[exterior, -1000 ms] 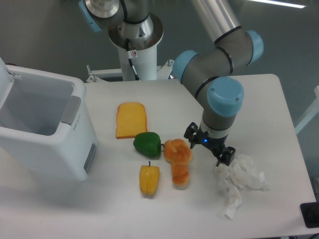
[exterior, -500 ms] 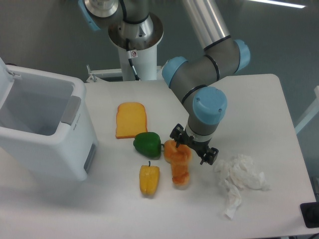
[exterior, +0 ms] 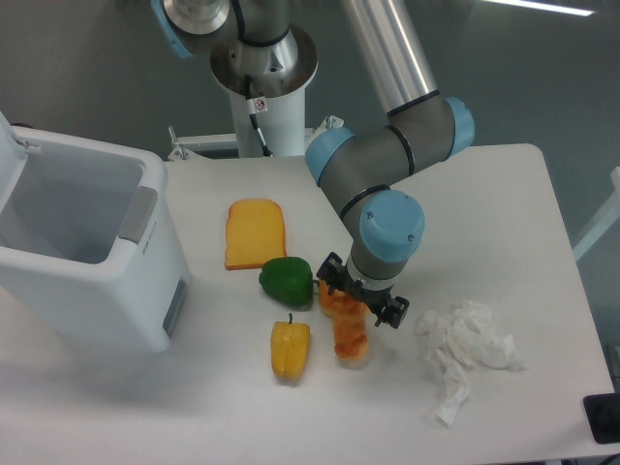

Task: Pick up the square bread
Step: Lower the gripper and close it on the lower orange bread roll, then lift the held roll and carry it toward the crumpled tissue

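The square bread is an orange-yellow toast slice lying flat on the white table, left of centre. My gripper hangs above the orange croissant-like pastry, well to the right of and nearer than the bread. Its fingers stand spread apart and hold nothing. The gripper body covers the top of the pastry.
A green bell pepper sits between the bread and the gripper. A yellow pepper lies in front of it. Crumpled white paper is at the right. A white bin stands at the left. The robot base is at the back.
The gripper has moved left across the table, from beside the crumpled paper to above the orange pastry. Nothing else has moved.
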